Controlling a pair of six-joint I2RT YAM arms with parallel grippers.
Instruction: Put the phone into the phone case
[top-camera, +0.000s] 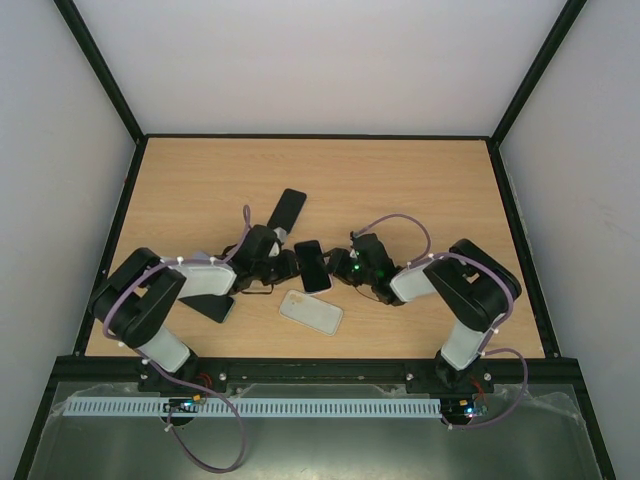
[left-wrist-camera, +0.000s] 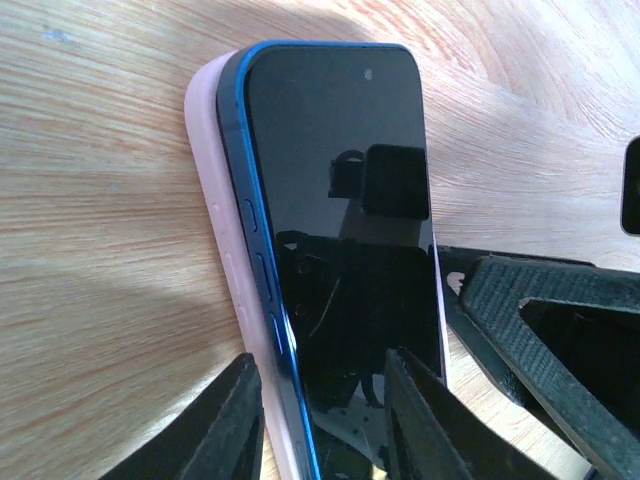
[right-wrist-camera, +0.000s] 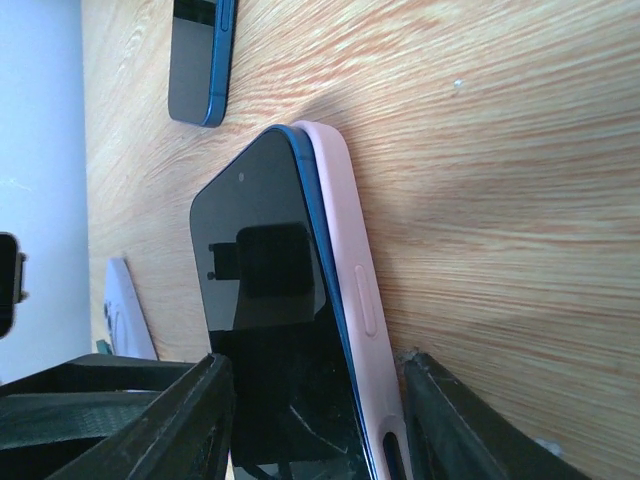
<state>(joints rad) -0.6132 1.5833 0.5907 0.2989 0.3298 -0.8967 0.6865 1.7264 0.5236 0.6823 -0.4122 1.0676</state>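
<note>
**Around one phone in one pink case, both claws part open: count of items**

Arms, two. The left gripper (top-camera: 288, 266) and right gripper (top-camera: 340, 268) meet at mid-table.

Phone (left-wrist-camera: 340, 200), one: blue edge, dark screen. It lies against the phone case (left-wrist-camera: 215, 230), also one, pale pink. The blue edge stands proud of the pink rim along one long side. Both sit between the two claws, lying on the table.

Left claw: fingers narrowly parted and still closing on the phone, one finger (left-wrist-camera: 235, 420) beside the case and the other on the screen side. Right claw: part open around the phone, with the case wall beside one finger (right-wrist-camera: 450, 430).

Loose items, four:
- a second blue phone (top-camera: 288, 208) lying flat farther back;
- a dark slab (top-camera: 215, 308) partly under the left arm;
- a lavender case by the left arm;
- a pale slab (top-camera: 311, 312) just in front of the claws.

Surface: a light wood-grain table (top-camera: 420, 180).

Room: white walls (top-camera: 320, 60) with black corner posts (top-camera: 100, 68).
</note>
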